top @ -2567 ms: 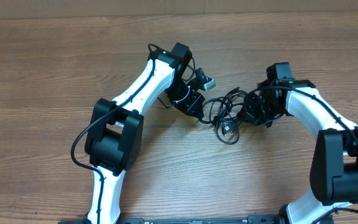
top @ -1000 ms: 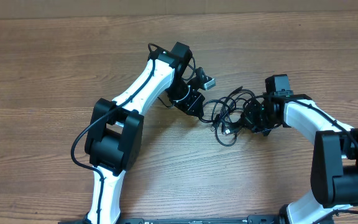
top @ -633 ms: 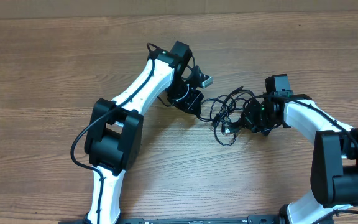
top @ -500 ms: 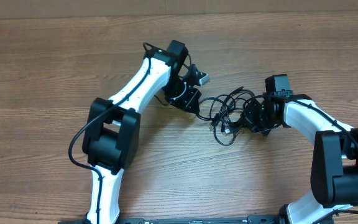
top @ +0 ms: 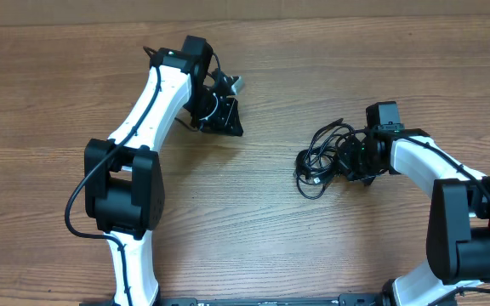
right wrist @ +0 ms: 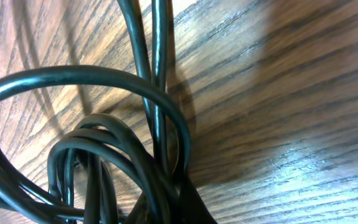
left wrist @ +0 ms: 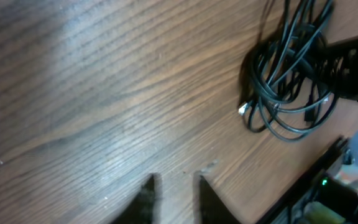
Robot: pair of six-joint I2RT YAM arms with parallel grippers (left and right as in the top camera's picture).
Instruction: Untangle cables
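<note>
The cables (top: 317, 161) lie as one bunch of black loops on the wooden table, right of centre. My right gripper (top: 348, 159) is at the bunch's right side and shut on it. In the right wrist view the cables (right wrist: 160, 50) fill the left half of the frame, and the gripper (right wrist: 179, 208) pinches strands at the bottom edge. My left gripper (top: 228, 123) is far up and to the left, apart from the bunch. In the left wrist view its jaws (left wrist: 176, 186) stand slightly apart with only bare wood between them. The cables (left wrist: 288, 81) lie off at upper right with a small silver plug end (left wrist: 242, 109).
The wooden table (top: 253, 221) has its back edge along the top of the overhead view. In the left wrist view the table's front edge and dark equipment (left wrist: 328, 183) show at lower right. Both arm bases stand at the near edge.
My left gripper has moved away from the bunch, up and to the left, with no cable in it. The bunch has drawn together by my right gripper, which has stayed put.
</note>
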